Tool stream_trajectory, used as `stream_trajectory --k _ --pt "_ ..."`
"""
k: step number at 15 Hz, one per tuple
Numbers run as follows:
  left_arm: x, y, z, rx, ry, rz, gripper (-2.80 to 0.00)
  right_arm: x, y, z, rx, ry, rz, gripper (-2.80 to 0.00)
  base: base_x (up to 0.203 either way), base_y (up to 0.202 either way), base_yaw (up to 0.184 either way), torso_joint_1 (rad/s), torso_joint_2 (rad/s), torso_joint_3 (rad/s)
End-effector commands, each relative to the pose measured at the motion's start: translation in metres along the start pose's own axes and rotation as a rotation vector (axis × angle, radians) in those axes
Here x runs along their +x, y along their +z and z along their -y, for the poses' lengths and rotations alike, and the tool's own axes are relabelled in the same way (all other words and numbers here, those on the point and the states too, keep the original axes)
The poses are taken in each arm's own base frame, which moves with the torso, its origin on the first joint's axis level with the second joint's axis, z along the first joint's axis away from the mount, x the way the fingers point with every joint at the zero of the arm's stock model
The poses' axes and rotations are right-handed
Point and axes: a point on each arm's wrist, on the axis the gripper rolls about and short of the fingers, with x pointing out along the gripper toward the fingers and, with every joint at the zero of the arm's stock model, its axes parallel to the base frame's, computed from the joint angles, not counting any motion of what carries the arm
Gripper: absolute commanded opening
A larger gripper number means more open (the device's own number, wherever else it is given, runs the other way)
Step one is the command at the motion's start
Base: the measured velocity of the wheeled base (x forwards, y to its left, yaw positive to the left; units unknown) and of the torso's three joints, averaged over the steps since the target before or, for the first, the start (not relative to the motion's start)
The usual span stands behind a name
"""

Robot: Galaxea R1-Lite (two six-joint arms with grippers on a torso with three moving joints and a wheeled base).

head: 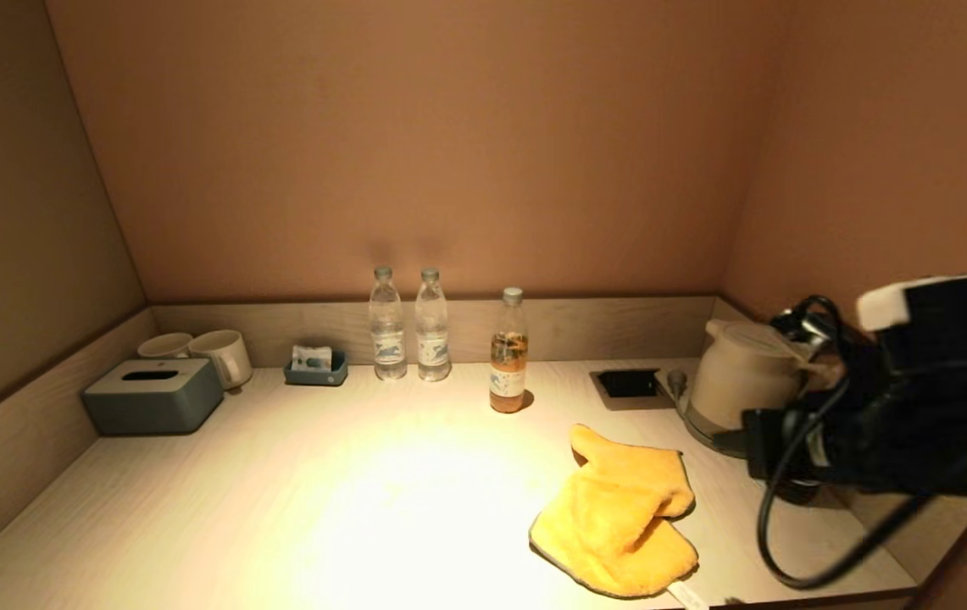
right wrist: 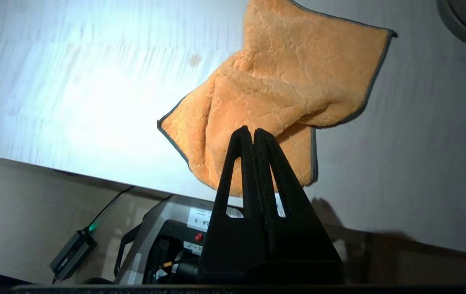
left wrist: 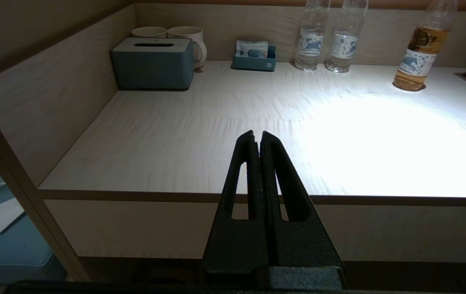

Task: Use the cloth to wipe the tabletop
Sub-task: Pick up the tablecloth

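The yellow-orange cloth (head: 619, 518) lies crumpled and partly folded on the pale wood-grain tabletop (head: 322, 500), near its front edge on the right. In the right wrist view the cloth (right wrist: 282, 81) shows grey edging. My right gripper (right wrist: 253, 131) is shut and empty, raised above the cloth's near edge and the table's front rim. My right arm (head: 915, 407) shows at the right of the head view. My left gripper (left wrist: 256, 134) is shut and empty, held off the table's front edge on the left, and is out of the head view.
Along the back stand a grey tissue box (head: 152, 396), two mugs (head: 225, 354), a small sachet tray (head: 315, 366), two water bottles (head: 387, 326) and a tea bottle (head: 508, 352). A kettle (head: 741, 381) and a socket recess (head: 629, 384) are behind the cloth.
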Motion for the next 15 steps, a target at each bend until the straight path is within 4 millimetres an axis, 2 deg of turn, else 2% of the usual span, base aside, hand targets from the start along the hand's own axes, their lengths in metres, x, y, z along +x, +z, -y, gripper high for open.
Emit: stream_trajectory --k 1,4,6,9,15 --pt "0.0 0.0 0.0 -0.001 0.001 0.001 -2.8 0.071 0.006 -0.001 0.016 -0.048 -0.15 -2.8 0.0 0.0 0.0 0.0 0.0 0.0" --pt "0.0 0.0 0.0 -0.001 0.001 0.001 -2.8 0.107 0.004 -0.009 -0.012 -0.126 -0.204 -2.8 0.0 0.0 0.0 0.0 0.0 0.0" --pt "0.0 0.0 0.0 -0.001 0.001 0.001 -2.8 0.121 0.005 -0.01 -0.012 -0.133 -0.219 -2.8 0.0 0.0 0.0 0.0 0.0 0.0" --pt "0.0 0.0 0.0 -0.001 0.001 0.001 -2.8 0.128 0.008 -0.01 -0.007 -0.143 -0.221 -2.8 0.0 0.0 0.0 0.0 0.0 0.0" --pt "0.0 0.0 0.0 0.001 0.001 0.001 -2.8 0.141 -0.001 -0.014 -0.028 -0.193 -0.282 -2.8 0.0 0.0 0.0 0.0 0.0 0.0"
